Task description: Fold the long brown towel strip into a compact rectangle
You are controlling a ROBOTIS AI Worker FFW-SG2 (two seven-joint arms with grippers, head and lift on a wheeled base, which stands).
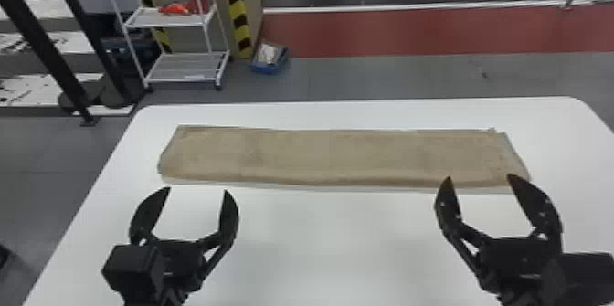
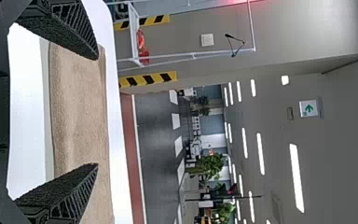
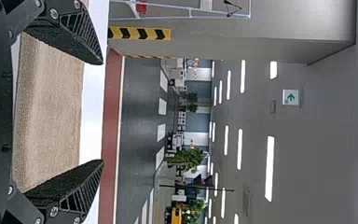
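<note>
The brown towel strip [image 1: 338, 156] lies flat and stretched from left to right across the white table, its long near edge facing the robot. My left gripper [image 1: 197, 191] stands open in front of the strip's left end, with nothing held. Before the right end is my right gripper [image 1: 479, 179], also open, its fingertips close to the strip's near edge in view. In the left wrist view, the left gripper [image 2: 98, 111] has its fingers wide apart with the towel [image 2: 79, 107] beyond them. The right wrist view has the right gripper [image 3: 103, 112] spread likewise, the towel [image 3: 51, 112] behind.
The white table [image 1: 310, 232] extends around the towel on every side. On the floor behind it stand a white shelf cart [image 1: 187, 72] with red items and a blue box [image 1: 269, 57]. Black posts rise at the far left.
</note>
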